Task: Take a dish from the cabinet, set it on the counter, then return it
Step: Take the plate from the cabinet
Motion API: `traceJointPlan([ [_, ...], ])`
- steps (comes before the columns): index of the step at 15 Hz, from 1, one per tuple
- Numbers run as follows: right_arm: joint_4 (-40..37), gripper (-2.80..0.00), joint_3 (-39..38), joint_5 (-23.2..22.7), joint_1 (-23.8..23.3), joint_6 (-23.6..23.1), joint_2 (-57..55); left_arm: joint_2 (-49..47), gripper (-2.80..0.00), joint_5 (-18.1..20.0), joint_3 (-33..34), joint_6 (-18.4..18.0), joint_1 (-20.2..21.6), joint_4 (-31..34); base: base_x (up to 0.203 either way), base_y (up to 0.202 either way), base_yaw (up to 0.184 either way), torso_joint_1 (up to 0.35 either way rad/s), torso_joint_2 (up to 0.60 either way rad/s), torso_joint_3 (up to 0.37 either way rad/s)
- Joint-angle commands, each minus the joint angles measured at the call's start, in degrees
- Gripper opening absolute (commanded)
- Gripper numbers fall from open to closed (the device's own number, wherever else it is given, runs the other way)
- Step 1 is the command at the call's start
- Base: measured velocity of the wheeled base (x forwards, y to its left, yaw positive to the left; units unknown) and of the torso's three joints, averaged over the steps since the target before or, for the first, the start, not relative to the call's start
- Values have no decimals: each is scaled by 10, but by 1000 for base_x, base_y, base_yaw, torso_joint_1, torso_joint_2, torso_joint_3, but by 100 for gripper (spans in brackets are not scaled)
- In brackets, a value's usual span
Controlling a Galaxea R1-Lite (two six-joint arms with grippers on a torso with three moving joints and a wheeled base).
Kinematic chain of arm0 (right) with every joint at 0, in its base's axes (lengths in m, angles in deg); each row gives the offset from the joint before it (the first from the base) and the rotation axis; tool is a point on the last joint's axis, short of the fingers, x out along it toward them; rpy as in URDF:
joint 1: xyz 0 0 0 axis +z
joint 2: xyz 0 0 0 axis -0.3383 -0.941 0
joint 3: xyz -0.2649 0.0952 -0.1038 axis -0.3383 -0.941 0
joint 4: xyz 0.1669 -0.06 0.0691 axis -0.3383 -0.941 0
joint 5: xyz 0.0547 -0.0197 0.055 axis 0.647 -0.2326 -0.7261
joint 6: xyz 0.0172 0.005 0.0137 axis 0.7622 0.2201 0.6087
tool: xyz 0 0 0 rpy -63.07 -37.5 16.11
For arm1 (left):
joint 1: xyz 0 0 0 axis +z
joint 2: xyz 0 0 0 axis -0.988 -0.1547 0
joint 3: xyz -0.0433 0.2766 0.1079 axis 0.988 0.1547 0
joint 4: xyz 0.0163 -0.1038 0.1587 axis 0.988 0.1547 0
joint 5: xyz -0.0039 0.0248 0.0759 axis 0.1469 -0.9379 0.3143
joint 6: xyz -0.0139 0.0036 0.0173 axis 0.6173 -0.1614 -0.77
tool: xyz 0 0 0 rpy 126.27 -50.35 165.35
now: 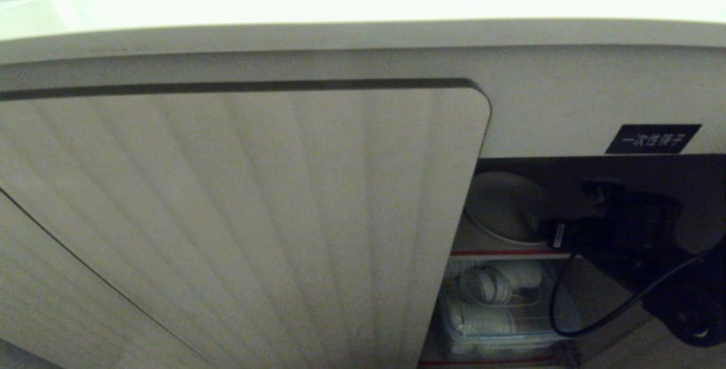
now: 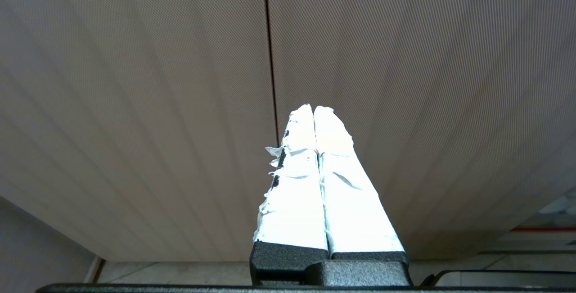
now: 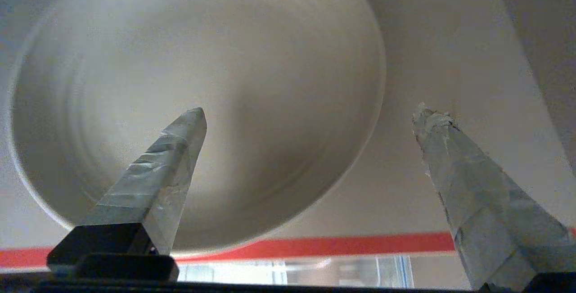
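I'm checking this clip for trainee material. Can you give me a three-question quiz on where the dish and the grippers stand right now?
1. True or false: the right gripper is shut on the dish.
2. Where does the dish lie? A) on the counter B) on the red-edged upper shelf of the cabinet C) in the clear bin below
3. Fill in: the left gripper is ____ and faces the ribbed door.

Key
1. False: its fingers stand wide apart, one before the dish, one off to its side.
2. B
3. shut
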Motion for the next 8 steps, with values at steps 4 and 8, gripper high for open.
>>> traceJointPlan([
  [4, -34, 0, 18, -2, 0, 1, 10, 0, -280, 0, 0, 0, 0, 0, 0, 0, 0, 0, 0, 0],
  [8, -64, 0, 32, -4, 0, 3, 10, 0, -280, 0, 0, 0, 0, 0, 0, 0, 0, 0, 0, 0],
])
